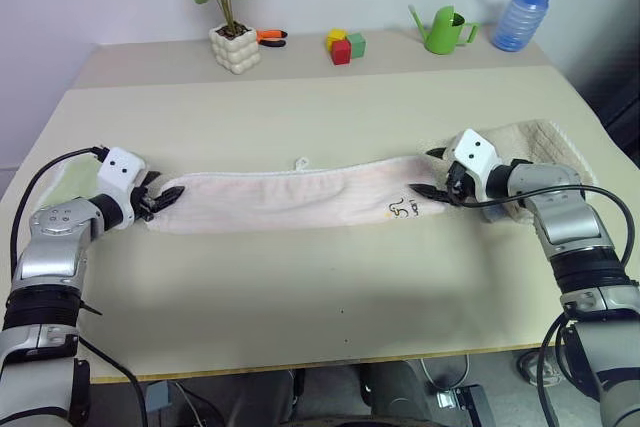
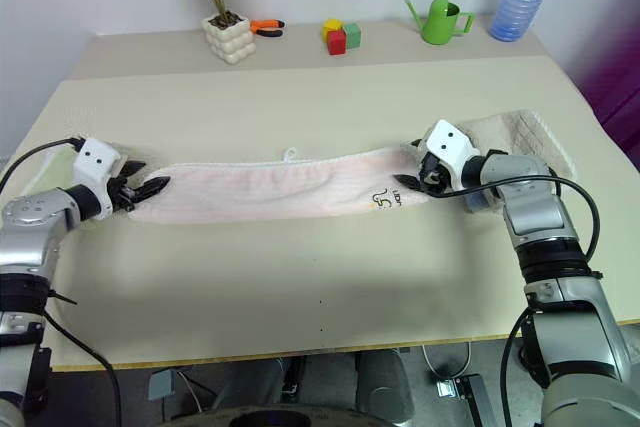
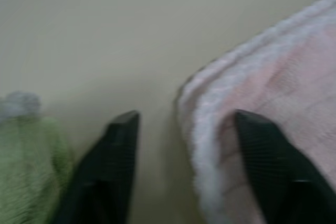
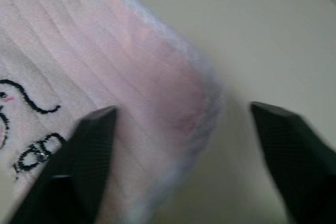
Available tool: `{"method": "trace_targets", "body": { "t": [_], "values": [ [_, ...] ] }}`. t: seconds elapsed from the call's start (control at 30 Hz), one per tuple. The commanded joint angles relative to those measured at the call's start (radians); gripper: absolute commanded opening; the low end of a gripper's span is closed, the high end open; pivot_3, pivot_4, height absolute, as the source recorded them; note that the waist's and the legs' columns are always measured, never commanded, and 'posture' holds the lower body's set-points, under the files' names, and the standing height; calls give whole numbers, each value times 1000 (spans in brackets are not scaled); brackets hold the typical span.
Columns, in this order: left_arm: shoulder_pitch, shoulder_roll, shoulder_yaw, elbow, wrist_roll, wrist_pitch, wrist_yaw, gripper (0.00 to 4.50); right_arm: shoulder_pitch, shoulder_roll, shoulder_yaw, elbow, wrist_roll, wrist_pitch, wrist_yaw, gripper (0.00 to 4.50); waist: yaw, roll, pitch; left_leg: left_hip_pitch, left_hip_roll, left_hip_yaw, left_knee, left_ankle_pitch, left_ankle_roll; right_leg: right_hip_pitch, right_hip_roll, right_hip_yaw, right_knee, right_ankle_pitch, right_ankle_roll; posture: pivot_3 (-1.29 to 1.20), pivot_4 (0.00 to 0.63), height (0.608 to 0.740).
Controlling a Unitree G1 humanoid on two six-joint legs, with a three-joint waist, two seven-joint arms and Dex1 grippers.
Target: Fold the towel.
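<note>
The pale pink towel (image 1: 290, 197) lies on the table as a long narrow folded strip running left to right. A dark embroidered mark (image 1: 402, 209) sits near its right end and a small loop tag (image 1: 300, 162) on its far edge. My left gripper (image 1: 168, 187) is open at the towel's left end. In the left wrist view, one finger (image 3: 268, 161) is over the pink cloth and the other finger (image 3: 113, 161) over bare table. My right gripper (image 1: 424, 171) is open at the right end, its jaws straddling the towel's corner (image 4: 184, 93).
A light green towel (image 1: 70, 185) lies under my left arm, a beige waffle towel (image 1: 540, 142) under my right. Along the back stand a potted plant (image 1: 235, 47), an orange-handled tool (image 1: 270, 37), coloured blocks (image 1: 345, 45), a green watering can (image 1: 445, 32) and a blue spray bottle (image 1: 520, 17).
</note>
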Motion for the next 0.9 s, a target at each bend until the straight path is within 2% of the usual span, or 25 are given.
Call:
{"method": "trace_targets", "body": {
  "t": [0.03, 0.2, 0.27, 0.33, 0.47, 0.57, 0.67, 0.9],
  "values": [
    [15, 2, 75, -72, -47, 16, 23, 3898, -7, -38, -52, -67, 2, -10, -25, 4451, 0, 0, 0, 0, 0, 0, 0, 0, 0, 0, 0, 0, 0, 0, 0, 0, 150, 732],
    [98, -29, 201, -254, -173, 126, 69, 3898, 67, -84, -140, -231, 51, 80, -62, 4451, 3, 0, 0, -1, 0, 0, 0, 0, 0, -1, 0, 0, 0, 0, 0, 0, 150, 732],
    [103, -66, 272, -331, -261, 196, 110, 3929, 114, -78, -196, -333, 121, 195, -72, 4475, 5, 0, 0, -1, 0, 0, 1, 0, 0, -1, 0, 0, 0, 0, 0, 0, 150, 732],
    [115, -89, 294, -412, -308, 248, 133, 3929, 183, -64, -252, -456, 225, 330, -68, 4475, 7, -1, 0, -1, 0, -1, 1, 0, 0, 0, 0, 0, 0, 0, 0, 0, 150, 732],
    [144, -125, 172, -616, -314, 303, 122, 3929, 285, 26, -379, -656, 447, 606, -170, 4475, 8, -1, -1, -1, 0, -1, 2, 0, 0, 1, -1, 0, 0, 0, 0, 0, 150, 732],
    [143, -153, 17, -731, -275, 307, 94, 3929, 362, 85, -432, -753, 552, 742, -245, 4475, 18, 0, -1, -1, 0, -1, 2, -1, 2, 1, -1, 1, 0, 1, 0, 0, 150, 732],
    [135, -173, -200, -814, -198, 260, 18, 3929, 442, 182, -494, -821, 648, 902, -389, 4475, 26, -1, -1, -1, 0, -1, 2, -1, 2, 1, 0, 1, 0, 1, 0, 0, 150, 732],
    [119, -243, -277, -836, -226, 268, -16, 3929, 462, 371, -637, -865, 823, 1141, -670, 4475, 24, 2, -2, 0, 1, -1, 1, -2, 4, 0, 1, 1, 1, 2, -1, 0, 150, 732]
  ]
}}
